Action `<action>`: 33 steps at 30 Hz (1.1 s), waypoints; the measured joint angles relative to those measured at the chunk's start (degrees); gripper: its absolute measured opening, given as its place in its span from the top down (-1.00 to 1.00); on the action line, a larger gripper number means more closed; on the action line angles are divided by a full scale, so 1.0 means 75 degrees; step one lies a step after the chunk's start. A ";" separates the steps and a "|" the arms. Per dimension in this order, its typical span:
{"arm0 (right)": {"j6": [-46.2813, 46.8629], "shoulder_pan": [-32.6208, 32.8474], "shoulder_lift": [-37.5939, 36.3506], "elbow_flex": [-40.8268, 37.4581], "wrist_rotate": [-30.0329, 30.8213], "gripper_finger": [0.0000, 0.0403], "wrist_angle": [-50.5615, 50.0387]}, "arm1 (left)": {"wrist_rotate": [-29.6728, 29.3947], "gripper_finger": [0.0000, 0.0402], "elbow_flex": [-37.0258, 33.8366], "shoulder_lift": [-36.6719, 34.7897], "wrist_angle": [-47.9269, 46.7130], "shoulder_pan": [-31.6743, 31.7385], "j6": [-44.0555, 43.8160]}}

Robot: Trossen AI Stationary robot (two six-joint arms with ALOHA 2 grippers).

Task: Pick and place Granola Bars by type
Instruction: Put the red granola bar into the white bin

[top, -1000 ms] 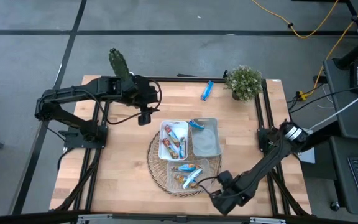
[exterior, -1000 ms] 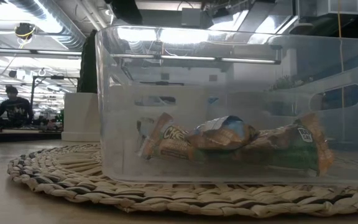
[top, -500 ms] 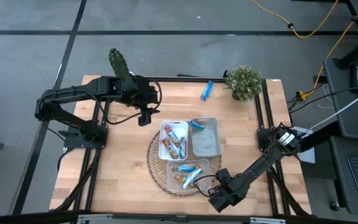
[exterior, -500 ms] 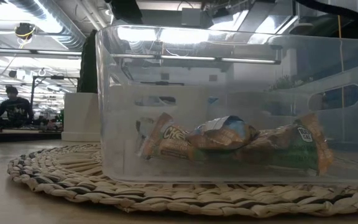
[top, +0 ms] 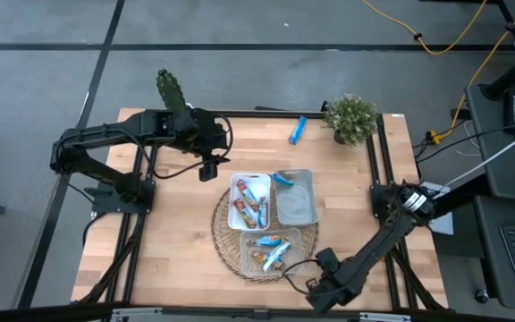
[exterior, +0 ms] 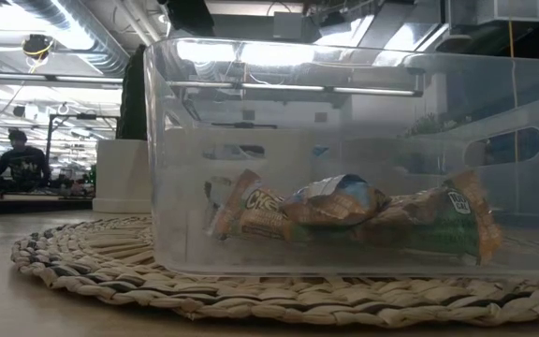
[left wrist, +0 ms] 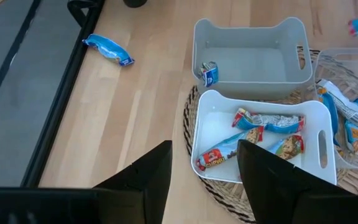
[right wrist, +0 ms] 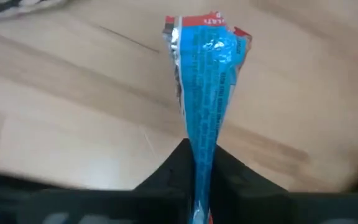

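My right gripper (top: 314, 286) is at the table's near edge, right of the woven mat, shut on a blue granola bar (right wrist: 207, 81) with a red crimped end. My left gripper (top: 208, 170) hangs open, holding nothing, above the wood left of the far end of the white tray (top: 236, 204). That tray holds several bars (left wrist: 263, 127). The grey tray (left wrist: 247, 81) beside it has one small bar (left wrist: 209, 73) lying in it. The clear tray (exterior: 344, 159) rests on the mat with several bars (exterior: 344, 215) inside. One blue bar (top: 298, 130) lies on the wood near the far edge. My right gripper pinches the blue bar by one end (right wrist: 202, 146) between its two fingers. There the wrapper is squeezed narrow. The bar reaches straight out beyond the fingers over the bare wood, its red end (right wrist: 204, 28) farthest away. Whether that end rests on the table I cannot tell.
A round woven mat (top: 226, 246) lies under the three trays. A potted plant (top: 351, 116) stands at the far right corner and a cactus (top: 170, 89) at the far left. Bare wood shows left of the mat.
My right gripper has drawn a little toward the table's near edge, and its arm has swung with it. The left arm and the trays have kept still.
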 joint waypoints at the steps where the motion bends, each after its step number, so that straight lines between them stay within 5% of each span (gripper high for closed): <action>1: 0.0045 0.0059 0.0000 0.0304 0.0091 0.86 -0.0436 | 0.0000 0.14 0.0000 0.0000 0.0000 0.0000 0.0000; 7: 0.0573 0.0415 -0.0023 0.2557 0.1794 0.88 -0.3176 | -0.0006 0.14 0.0000 0.0000 0.0015 0.0000 0.0003; 12: -0.0210 0.0396 -0.0226 0.3559 0.4782 0.90 -0.3238 | 0.0179 0.14 0.0000 -0.0093 0.0660 -0.0022 -0.0163; 18: -0.1665 -0.0092 -0.0398 0.4150 0.7650 0.91 -0.3208 | 0.1677 0.14 0.0000 -0.0633 0.2496 -0.0053 -0.0172; 27: -0.5311 -0.1479 -0.0881 0.4544 0.9213 0.91 -0.3157 | 0.3841 0.14 0.0011 -0.1352 0.4451 -0.0209 -0.0072; 33: -0.8232 -0.2530 -0.1501 0.4608 0.9032 0.90 -0.2614 | 0.3953 0.01 0.0006 -0.1320 0.4627 -0.0430 -0.0448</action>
